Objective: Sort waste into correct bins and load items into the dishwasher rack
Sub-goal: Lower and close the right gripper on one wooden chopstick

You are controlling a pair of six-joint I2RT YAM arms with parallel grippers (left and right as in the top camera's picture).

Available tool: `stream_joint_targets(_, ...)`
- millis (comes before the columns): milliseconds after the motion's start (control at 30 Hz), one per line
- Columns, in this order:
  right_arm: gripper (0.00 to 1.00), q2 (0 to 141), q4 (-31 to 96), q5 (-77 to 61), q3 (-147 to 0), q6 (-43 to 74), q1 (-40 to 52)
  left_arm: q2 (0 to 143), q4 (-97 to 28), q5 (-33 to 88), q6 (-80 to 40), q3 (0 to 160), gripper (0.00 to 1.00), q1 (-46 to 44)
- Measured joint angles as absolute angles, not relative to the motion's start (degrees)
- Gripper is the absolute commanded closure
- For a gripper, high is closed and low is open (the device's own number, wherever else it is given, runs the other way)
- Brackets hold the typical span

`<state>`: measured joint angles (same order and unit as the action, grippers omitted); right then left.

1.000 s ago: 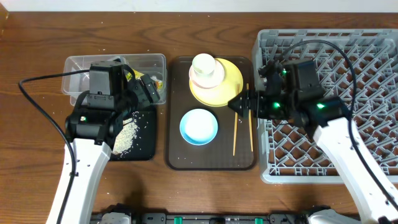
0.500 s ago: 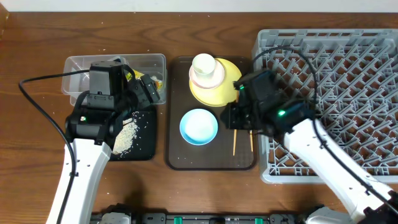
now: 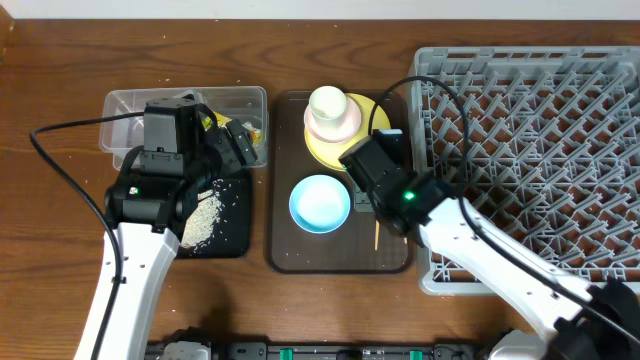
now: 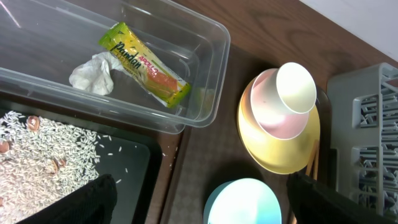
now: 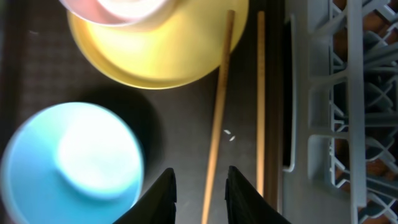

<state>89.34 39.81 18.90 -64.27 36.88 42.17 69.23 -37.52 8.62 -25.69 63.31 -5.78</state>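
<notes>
Readable text: one item only, the wrapper.
Wrapper (image 4: 144, 65) in the tub (image 4: 211, 37), left wrist view: "Pandan" in green script on the yellow end, small red capitals beside it that look like "APOLLO". In the overhead view it's too small to read. No other text, labels or numbers legible.

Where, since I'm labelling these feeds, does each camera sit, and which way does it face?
Overhead: fixed above the table, facing straight down on the dishwasher rack and serving tray; both arms show.
Left wrist: on the left arm, facing down at the clear tub and black tray; the left gripper shows as fingertips in the bottom corners.
Right wrist: on the right arm, facing down at the chopsticks; the right gripper is only slightly open over one.
Shared: yellow plate and light blue bowl, in all three.
</notes>
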Motion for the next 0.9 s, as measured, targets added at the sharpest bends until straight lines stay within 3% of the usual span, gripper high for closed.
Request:
stream_joint_targets(400, 0.8, 97.6, 36.8, 21.7, -64.4, 36.9, 39.9, 69.2, -37.5, 8.6, -25.7, 63.3, 0.1, -5.8)
stream_joint_targets(533, 0.73, 100.1, 36.3, 22.1, -64.4, 37.1, 38.9, 69.2, -37.5, 8.6, -25.7, 63.3, 0.1, -5.8)
stream_joint_targets(900, 0.73, 106.1, 31.7, 20.2, -64.5, 37.1, 38.9, 69.3, -37.5, 8.6, -25.7, 63.3, 0.1, -5.8)
